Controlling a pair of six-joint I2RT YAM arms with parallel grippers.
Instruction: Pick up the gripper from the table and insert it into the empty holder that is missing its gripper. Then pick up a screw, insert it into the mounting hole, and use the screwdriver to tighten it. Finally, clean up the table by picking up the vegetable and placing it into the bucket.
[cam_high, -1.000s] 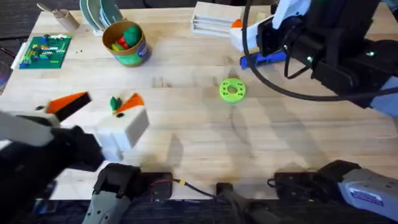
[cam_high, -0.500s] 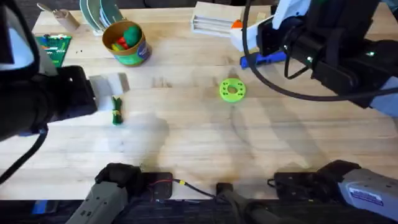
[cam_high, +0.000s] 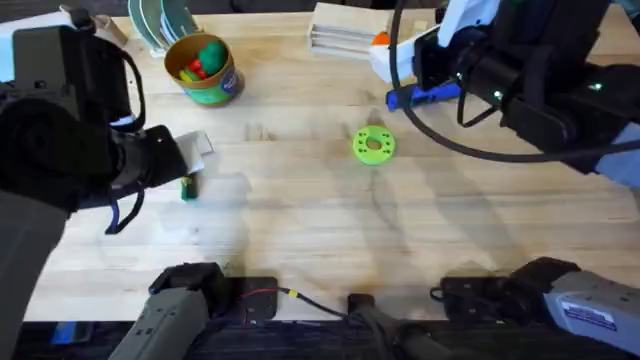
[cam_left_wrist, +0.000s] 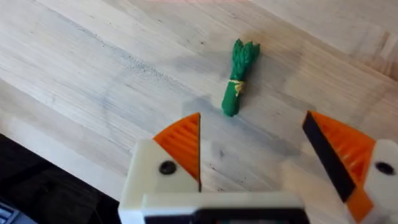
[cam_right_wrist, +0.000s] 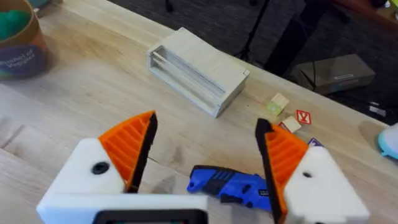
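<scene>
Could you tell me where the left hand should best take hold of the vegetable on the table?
Probably across the vegetable at its yellow-banded middle, coming straight down. It lies flat and slender on bare wood, and the open left hand hovers just short of it with fingers set wider than its width.

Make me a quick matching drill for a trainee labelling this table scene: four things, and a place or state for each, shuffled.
Things:
1. vegetable
2. screwdriver
3. bucket
4. left gripper

Places or states:
A. holds red and green toys
B. open above the wood
C. lying on bare table, ahead of the orange pads
D. between the right gripper's fingers

Pairs: 1-C, 2-D, 3-A, 4-B
</scene>
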